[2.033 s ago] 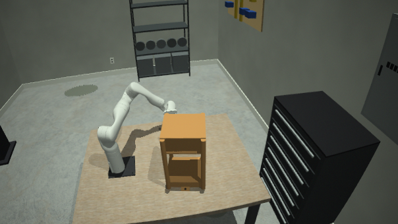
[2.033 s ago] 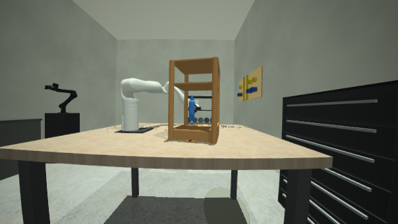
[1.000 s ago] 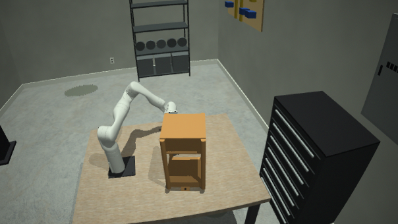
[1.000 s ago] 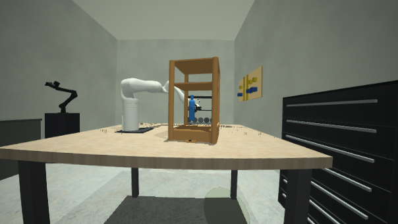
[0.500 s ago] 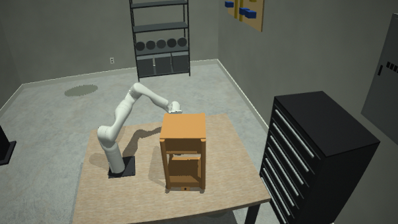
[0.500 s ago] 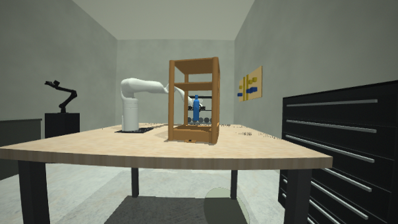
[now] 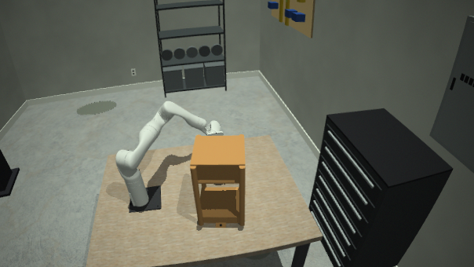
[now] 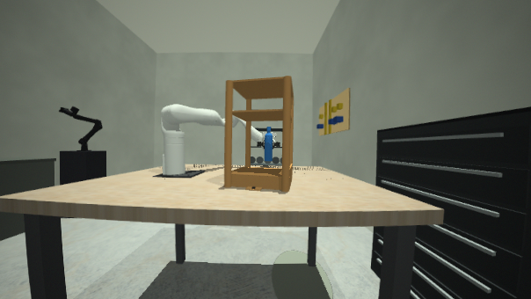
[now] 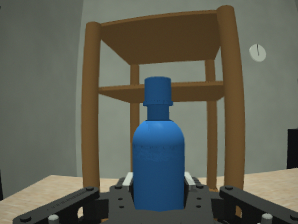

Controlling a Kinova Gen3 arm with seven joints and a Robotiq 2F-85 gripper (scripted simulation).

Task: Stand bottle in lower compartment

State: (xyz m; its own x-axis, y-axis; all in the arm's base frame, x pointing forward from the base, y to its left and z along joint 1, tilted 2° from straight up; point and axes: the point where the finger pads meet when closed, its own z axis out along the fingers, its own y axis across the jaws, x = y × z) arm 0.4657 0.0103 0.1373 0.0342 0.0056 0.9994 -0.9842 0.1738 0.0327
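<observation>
My gripper (image 9: pixel 158 182) (image 8: pixel 269 142) is shut on a blue bottle (image 9: pixel 158 157) (image 8: pixel 268 145) and holds it upright, cap up. It hangs behind the wooden shelving unit (image 7: pixel 218 153) (image 8: pixel 258 115) (image 9: pixel 228 106), at the height of the lower compartment and above the table. In the exterior view the bottle shows through the open frame, above the compartment's floor (image 8: pixel 257 172). In the top view the unit's top hides the bottle and only the arm's wrist (image 7: pixel 213 127) shows behind it. In the wrist view the unit stands straight ahead of the bottle.
The unit stands on a wooden table (image 7: pixel 157 239) (image 8: pixel 176 198) with the arm's base (image 7: pixel 137 188) to its left. A black drawer cabinet (image 7: pixel 377 184) (image 8: pixel 457 193) stands right of the table. A dark metal rack (image 7: pixel 192 47) stands by the far wall.
</observation>
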